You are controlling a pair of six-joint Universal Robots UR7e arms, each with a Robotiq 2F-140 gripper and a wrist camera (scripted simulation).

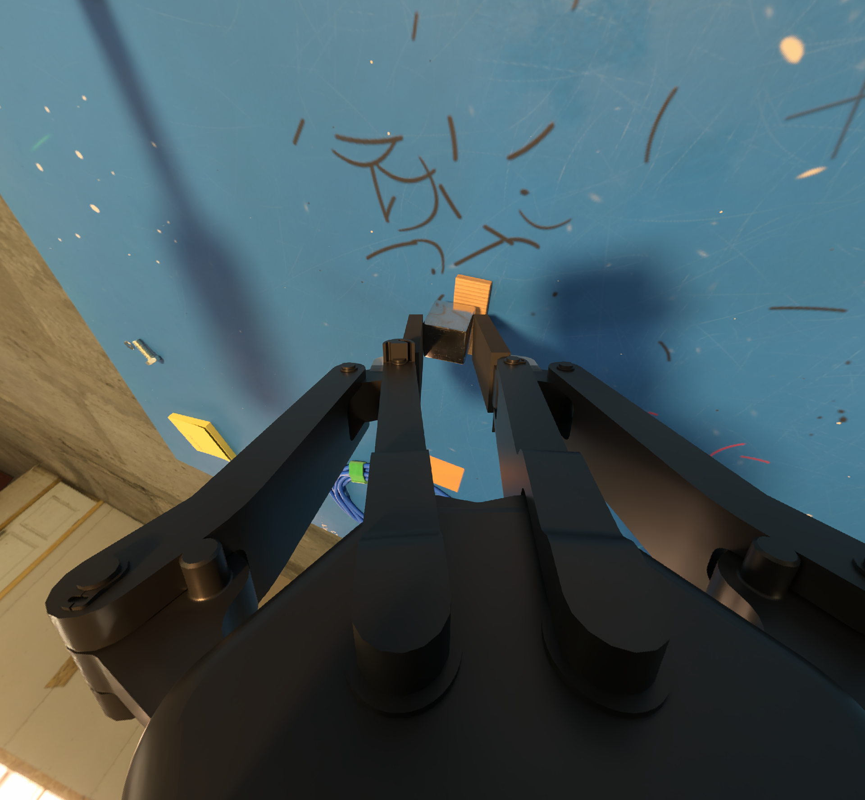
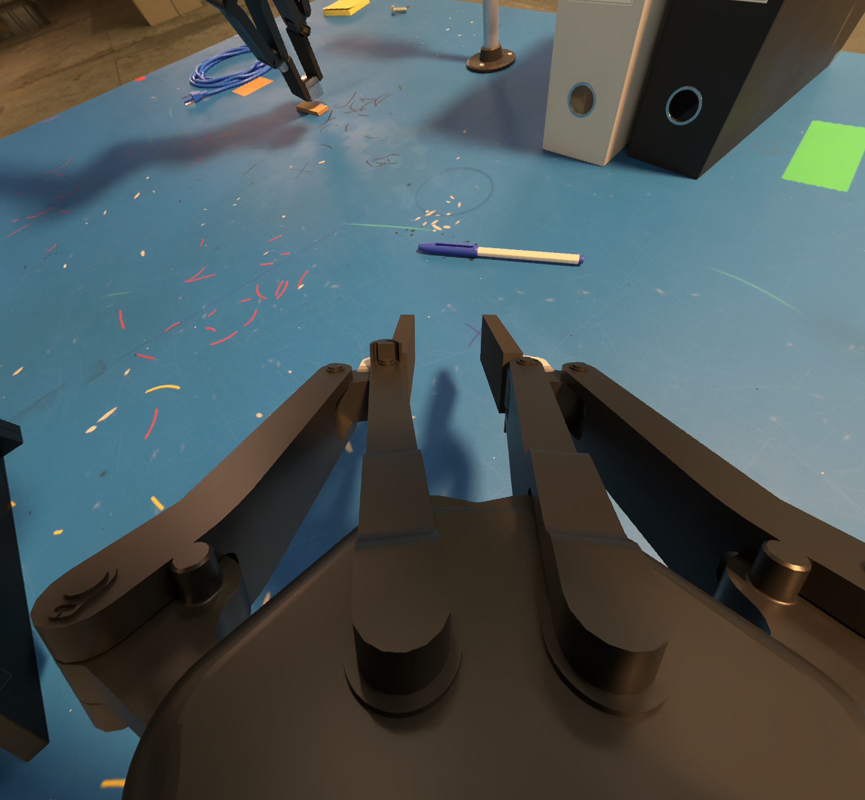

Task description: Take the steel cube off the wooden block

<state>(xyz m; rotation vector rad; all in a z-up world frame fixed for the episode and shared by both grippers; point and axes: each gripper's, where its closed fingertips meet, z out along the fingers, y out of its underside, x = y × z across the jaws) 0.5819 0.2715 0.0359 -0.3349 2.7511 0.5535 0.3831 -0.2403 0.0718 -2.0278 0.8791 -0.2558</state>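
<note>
Left wrist view: my left pincer (image 1: pixel 448 332) is clamped on the steel cube (image 1: pixel 447 331), one finger flat on each side — the cube sits raised above the blue tabletop (image 1: pixel 608 145). The wooden block (image 1: pixel 472 294) lies on the tabletop just past the cube, its top showing bare beyond it. From the right wrist view the cube (image 2: pixel 312 85) hangs in the left pincer (image 2: pixel 310 89) just over the block (image 2: pixel 312 109); I cannot tell if they touch. My right pincer (image 2: pixel 447 332) hovers over the tabletop well apart from them — fingers narrowly parted, nothing between. A pen (image 2: pixel 500 254) lies ahead of it, two binders (image 2: pixel 655 75) stand beyond, a blue cable (image 2: pixel 224 73) coils near the block.
</note>
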